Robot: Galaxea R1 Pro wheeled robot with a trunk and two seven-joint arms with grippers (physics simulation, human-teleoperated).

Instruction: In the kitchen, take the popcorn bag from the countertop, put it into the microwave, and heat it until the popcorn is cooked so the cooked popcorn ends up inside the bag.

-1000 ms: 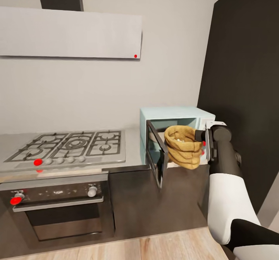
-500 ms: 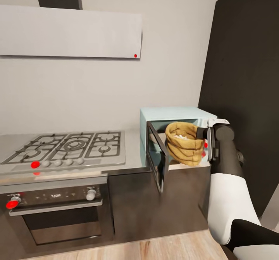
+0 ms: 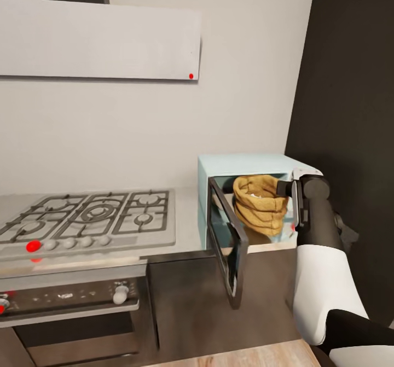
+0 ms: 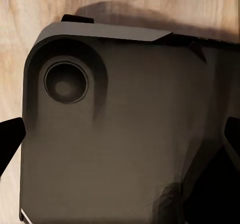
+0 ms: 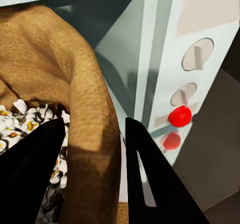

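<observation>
The tan popcorn bag (image 3: 257,208) hangs in the open mouth of the mint-blue microwave (image 3: 241,163), slightly above the cavity floor. My right gripper (image 3: 283,188) is shut on the bag's rim from the right. In the right wrist view, the gripper (image 5: 92,169) has the bag's wall (image 5: 85,104) pinched between its black fingers (image 5: 145,179), and white popcorn shows inside the bag. The microwave door (image 3: 232,257) stands swung out to the left. The grey countertop (image 3: 186,219) carries the microwave. My left gripper (image 4: 120,139) is open over a dark part of my own body.
A gas hob (image 3: 93,216) lies in the countertop left of the microwave, with a built-in oven (image 3: 65,296) below and a flat hood (image 3: 98,39) above. A dark wall panel (image 3: 350,110) stands right of the microwave. The knob panel (image 5: 200,59) has red lights (image 5: 179,116).
The head camera has moved closer. My right gripper has carried the bag from in front of the opening into the microwave's mouth.
</observation>
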